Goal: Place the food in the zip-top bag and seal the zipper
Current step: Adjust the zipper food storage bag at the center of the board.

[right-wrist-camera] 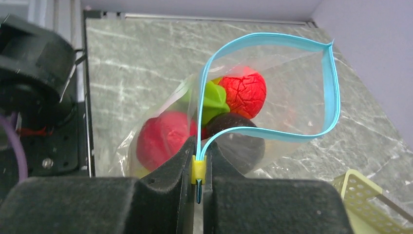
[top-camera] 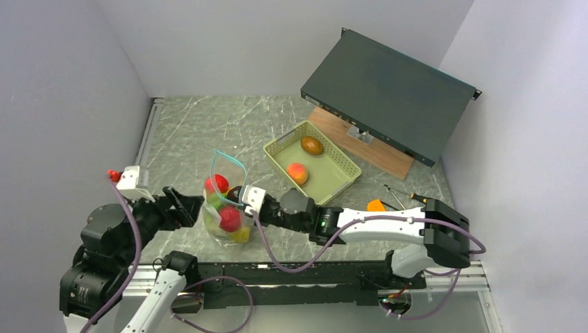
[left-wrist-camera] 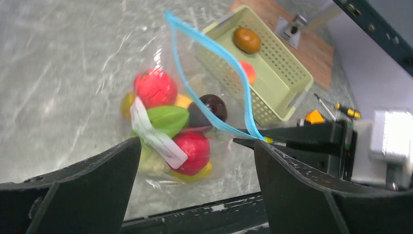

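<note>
The clear zip-top bag (top-camera: 225,215) stands near the table's front edge with its mouth gaping. Inside it is food: red fruits (right-wrist-camera: 243,92), a green piece (right-wrist-camera: 213,100) and a dark one (right-wrist-camera: 238,141). The teal zipper (right-wrist-camera: 272,39) loops wide open. My right gripper (right-wrist-camera: 198,161) is shut on the zipper's near end, at its small yellow slider (right-wrist-camera: 198,169). My left gripper (left-wrist-camera: 195,146) stands open just left of the bag, its fingers (left-wrist-camera: 97,180) off the plastic. A brown food piece (top-camera: 312,145) and a peach one (top-camera: 297,172) lie in the pale green basket (top-camera: 347,166).
A dark flat device (top-camera: 388,94) leans on a wooden board (top-camera: 378,152) at the back right. Screwdrivers (top-camera: 402,198) and a flat orange piece (top-camera: 375,205) lie right of the basket. White walls close in on the left, back and right.
</note>
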Controlling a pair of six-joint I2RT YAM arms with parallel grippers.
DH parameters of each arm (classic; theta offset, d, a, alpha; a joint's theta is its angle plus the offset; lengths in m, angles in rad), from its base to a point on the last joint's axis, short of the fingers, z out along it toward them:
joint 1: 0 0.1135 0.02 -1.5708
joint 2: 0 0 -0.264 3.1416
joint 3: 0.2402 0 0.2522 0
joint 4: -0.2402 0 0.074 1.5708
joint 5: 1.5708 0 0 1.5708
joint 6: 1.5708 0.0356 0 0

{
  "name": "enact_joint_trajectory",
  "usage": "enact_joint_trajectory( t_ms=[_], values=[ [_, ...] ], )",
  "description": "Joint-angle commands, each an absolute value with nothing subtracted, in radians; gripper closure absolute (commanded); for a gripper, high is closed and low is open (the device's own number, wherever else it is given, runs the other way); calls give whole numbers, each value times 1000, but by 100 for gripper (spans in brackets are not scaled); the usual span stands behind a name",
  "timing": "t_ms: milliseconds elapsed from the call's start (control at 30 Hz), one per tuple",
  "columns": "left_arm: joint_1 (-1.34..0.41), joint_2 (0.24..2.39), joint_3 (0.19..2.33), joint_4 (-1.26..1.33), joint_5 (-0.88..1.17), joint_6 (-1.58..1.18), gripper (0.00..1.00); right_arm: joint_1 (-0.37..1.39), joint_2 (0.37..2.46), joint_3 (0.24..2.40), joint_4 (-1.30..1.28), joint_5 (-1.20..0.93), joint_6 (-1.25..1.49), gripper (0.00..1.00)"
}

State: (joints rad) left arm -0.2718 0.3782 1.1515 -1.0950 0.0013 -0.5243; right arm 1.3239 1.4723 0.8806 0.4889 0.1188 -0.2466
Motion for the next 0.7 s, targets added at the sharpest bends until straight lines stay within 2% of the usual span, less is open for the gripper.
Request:
enact_joint_trajectory(
  t_ms=[0,67,133,300,533,667],
  values=[
    [-274,428,1160,-931,280,-152,7,1271,1386,910,277,-144,-337,100],
    [-294,435,1117,-844,370,-87,7,1262,1368,898,244,-157,-357,100],
    [-302,434,1040,-722,477,-20,1,1253,1353,892,222,-167,-367,100],
    [-301,425,909,-547,721,182,0,1211,1312,884,204,-225,-365,100],
    [-313,478,888,-526,838,396,3,1154,1321,915,186,-309,-364,100],
    [-338,548,897,-550,823,430,6,1135,1324,945,180,-307,-376,100]
  ],
)
